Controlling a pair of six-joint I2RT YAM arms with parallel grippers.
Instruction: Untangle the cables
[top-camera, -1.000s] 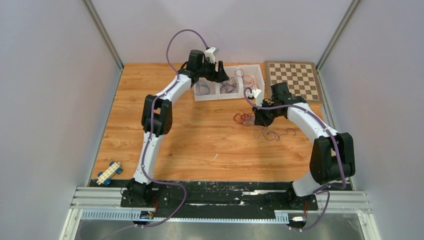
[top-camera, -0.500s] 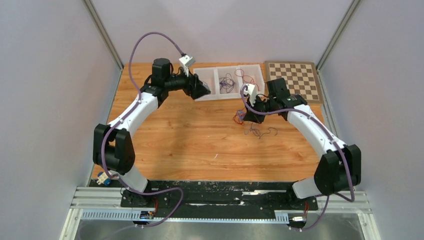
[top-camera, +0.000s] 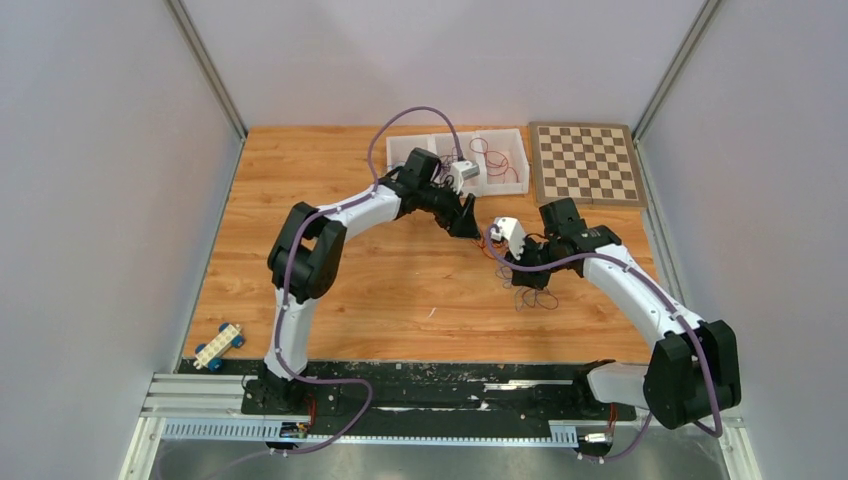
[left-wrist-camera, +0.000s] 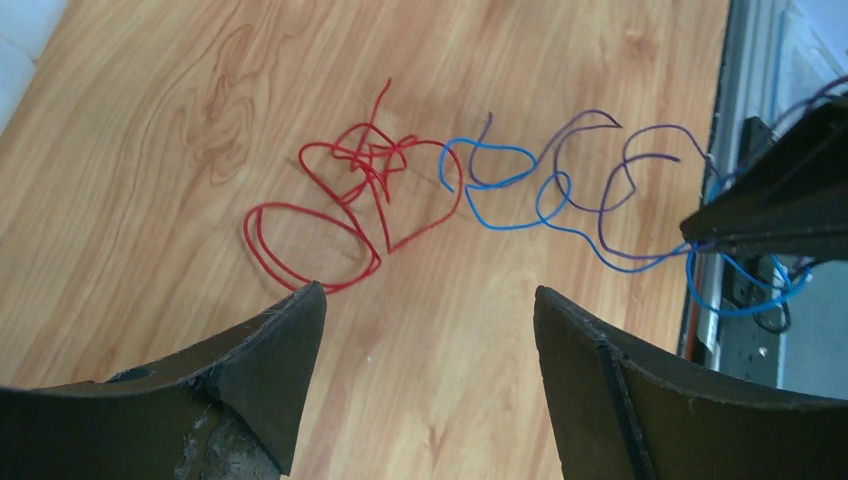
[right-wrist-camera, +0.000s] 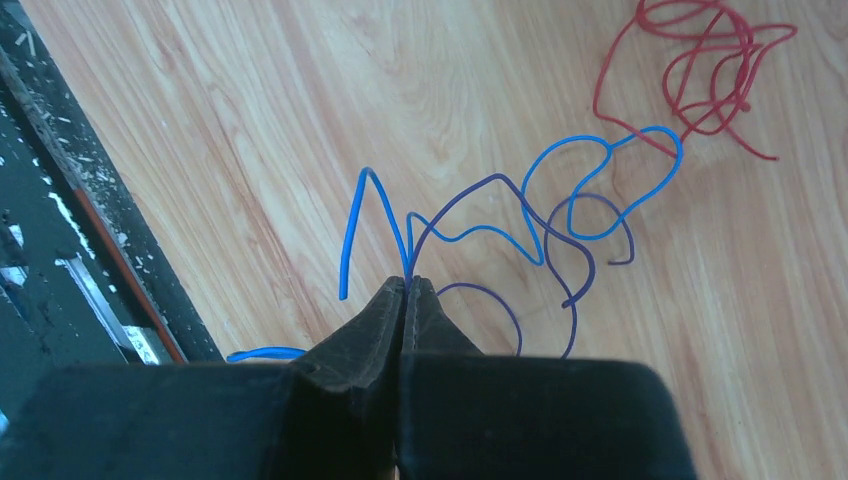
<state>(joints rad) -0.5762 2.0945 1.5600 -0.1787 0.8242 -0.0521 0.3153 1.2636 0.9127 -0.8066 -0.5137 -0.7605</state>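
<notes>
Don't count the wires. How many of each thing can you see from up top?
Robot arms: 2, left arm and right arm
Chessboard: 1
Toy car: 1
Clear tray: 1
Total: 5

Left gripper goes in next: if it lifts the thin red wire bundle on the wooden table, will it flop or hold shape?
Probably light, floppy yet springy: the thin red wire bundle lies in loose loops. Being so thin, it could slip from a grip. It seems to touch the thin blue wire, which may drag along.
</notes>
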